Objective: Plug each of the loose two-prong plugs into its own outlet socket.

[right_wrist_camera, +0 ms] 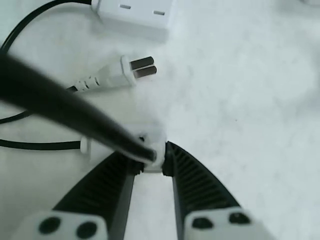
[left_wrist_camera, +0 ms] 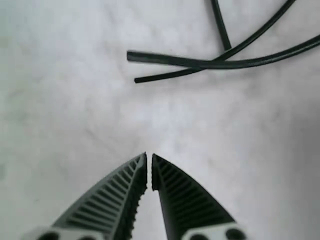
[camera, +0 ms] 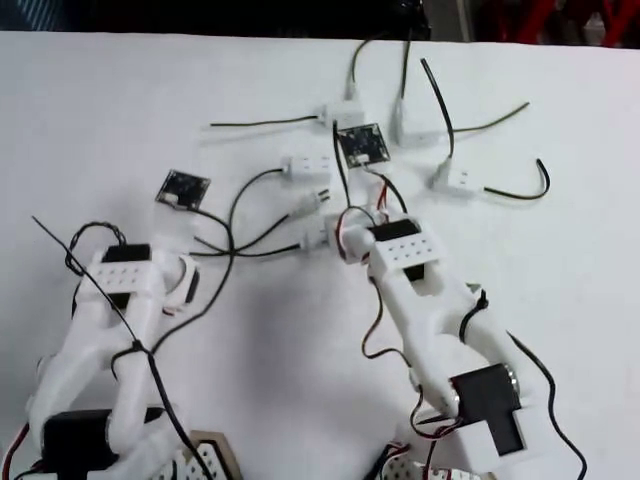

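Observation:
My right gripper (right_wrist_camera: 150, 154) is shut on a white two-prong plug (right_wrist_camera: 150, 142) with a black cord; in the high view this plug (camera: 314, 238) lies low over the table at mid-centre, with the gripper (camera: 334, 240) behind it. A second loose plug (right_wrist_camera: 122, 73) lies just beyond, prongs bare, also seen as the plug (camera: 311, 206). Past it sits a white outlet socket (right_wrist_camera: 136, 10), the same socket (camera: 308, 166). My left gripper (left_wrist_camera: 149, 162) is shut on nothing above bare table, near two black cord ends (left_wrist_camera: 131, 56); it sits at the left (camera: 187, 281).
More white sockets (camera: 345, 113), (camera: 400, 126), (camera: 458, 179) with black cords lie toward the far edge. Two small black boards (camera: 183, 189), (camera: 362, 145) rest on the white table (camera: 110, 110). Black cords (camera: 232, 235) cross between the arms.

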